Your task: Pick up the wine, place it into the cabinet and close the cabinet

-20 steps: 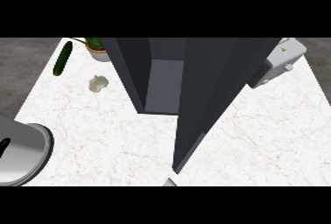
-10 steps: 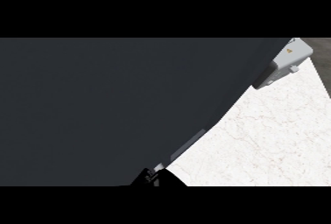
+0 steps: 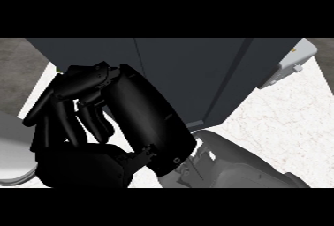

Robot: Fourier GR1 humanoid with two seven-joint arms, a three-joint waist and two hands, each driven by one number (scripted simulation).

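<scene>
One black hand fills the lower left of the head view, raised close to the camera in front of the dark cabinet, its fingers bent and bunched together beside a broad black shape that may be the wine bottle or part of the hand itself; from where an onlooker stands it is not possible to tell which, nor whether the fingers are closed around anything. Which of the robot's two hands this is cannot be made out for certain, though a grey forearm runs in from the lower right edge toward it, suggesting the right. The wine cannot be identified with confidence anywhere in the view. Behind the hand, the cabinet rises as a tall dark grey block across the upper middle, with a vertical seam down its front and its right-hand corner edge slanting down toward the forearm. White marbled counter shows to the right of the cabinet, and a narrow strip of it shows at the far left. A grey and white appliance sits at the upper right, just beside the cabinet. A pale rounded object, partly cut off, lies at the left edge below the fingers.
</scene>
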